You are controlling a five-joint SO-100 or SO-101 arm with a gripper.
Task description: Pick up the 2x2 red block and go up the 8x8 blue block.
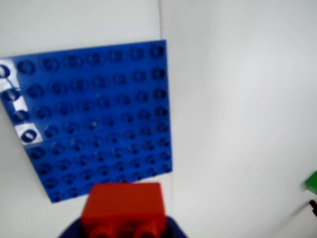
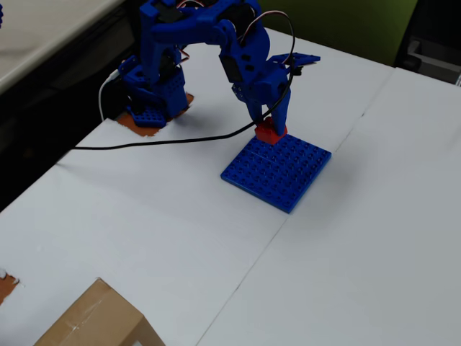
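The 2x2 red block (image 1: 124,206) fills the bottom centre of the wrist view, held between the blue fingers of my gripper (image 1: 124,225), which is shut on it. The 8x8 blue block (image 1: 96,116) lies flat on the white table just beyond it. In the overhead view the gripper (image 2: 271,127) holds the red block (image 2: 269,133) at the far edge of the blue plate (image 2: 279,173), near its far-left corner. The red block does not touch the plate.
A black cable (image 2: 166,140) runs from the arm's gripper end across the table. A cardboard box (image 2: 94,321) sits at the near left corner. A green object (image 1: 312,181) shows at the wrist view's right edge. The table's left edge drops off.
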